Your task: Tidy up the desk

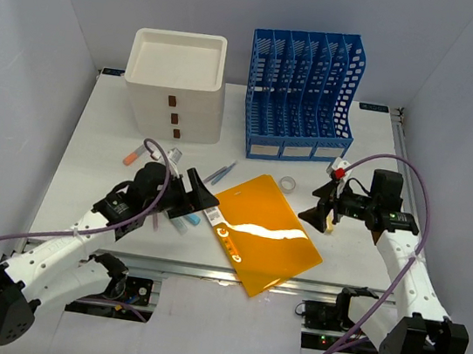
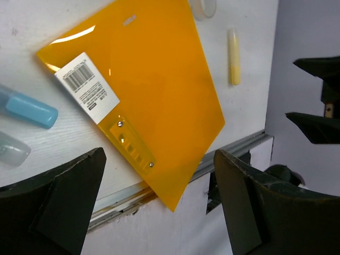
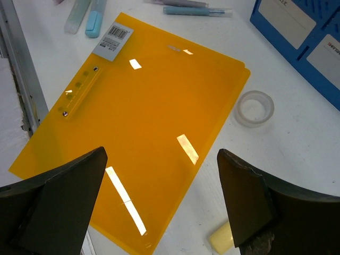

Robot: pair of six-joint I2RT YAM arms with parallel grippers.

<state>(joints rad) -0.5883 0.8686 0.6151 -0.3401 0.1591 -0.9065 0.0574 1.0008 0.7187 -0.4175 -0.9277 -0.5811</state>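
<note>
The white desk (image 1: 89,156) has a silver rail (image 1: 180,265) along its front edge. An orange plastic folder (image 1: 265,234) lies flat at the front middle, one corner overhanging the rail; it also shows in the left wrist view (image 2: 143,79) and the right wrist view (image 3: 138,117). My left gripper (image 1: 203,197) is open and empty, held above the folder's left edge (image 2: 158,155). My right gripper (image 1: 319,204) is open and empty, held above the folder's right edge (image 3: 161,154).
A white three-drawer box (image 1: 177,85) and a blue file rack (image 1: 303,94) stand at the back. A tape roll (image 1: 287,183), pens (image 1: 219,173), an orange marker (image 1: 136,154), blue-capped markers (image 2: 29,109) and a yellow stick (image 2: 234,56) lie around the folder.
</note>
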